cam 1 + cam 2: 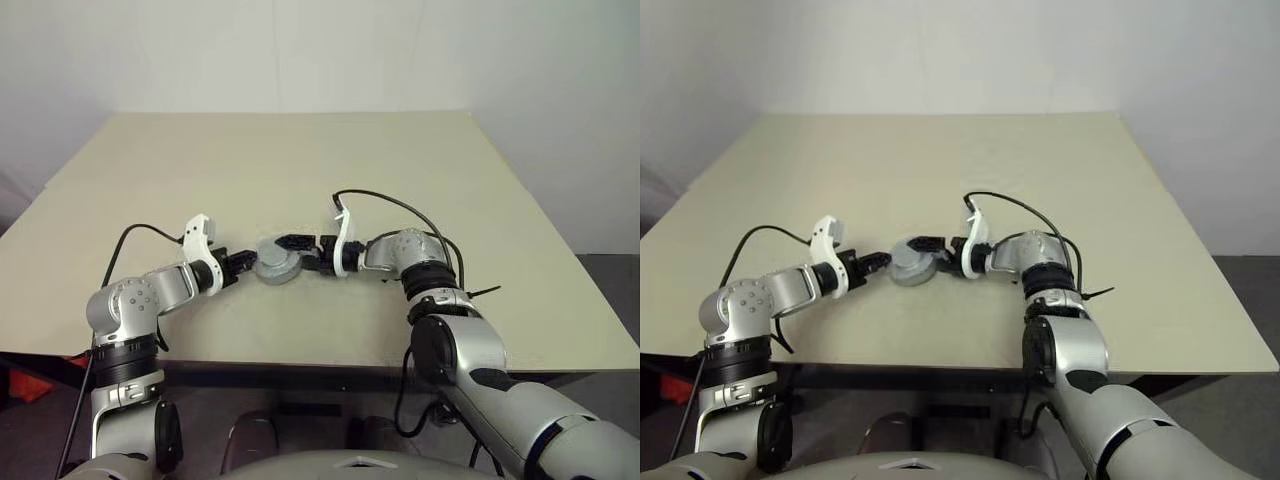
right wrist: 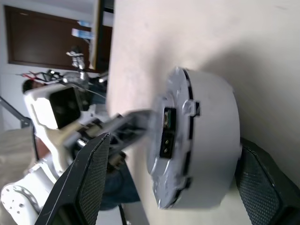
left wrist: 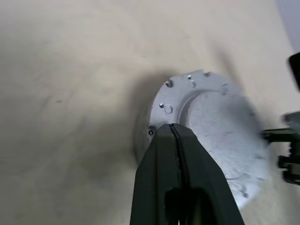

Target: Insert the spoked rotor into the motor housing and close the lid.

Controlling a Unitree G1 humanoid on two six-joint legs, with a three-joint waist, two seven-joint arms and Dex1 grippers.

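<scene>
Seen from the head: one motor housing (image 1: 277, 264) near the desk's (image 1: 300, 170) front edge, about midway along it, between two grippers, with left gripper (image 1: 243, 261) and right gripper (image 1: 287, 243) meeting it from opposite sides. Seen from the left wrist: that gripper's fingers (image 3: 161, 168) pressed together against the housing's flanged rim. Seen from the right wrist: right gripper's fingers (image 2: 89, 176) spread wide, straddling the housing's body, plus a dark connector on its face.

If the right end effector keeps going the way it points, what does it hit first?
Likely the motor housing: it already sits between the open fingers of the right end effector. Beyond it is the shut left end effector.
</scene>
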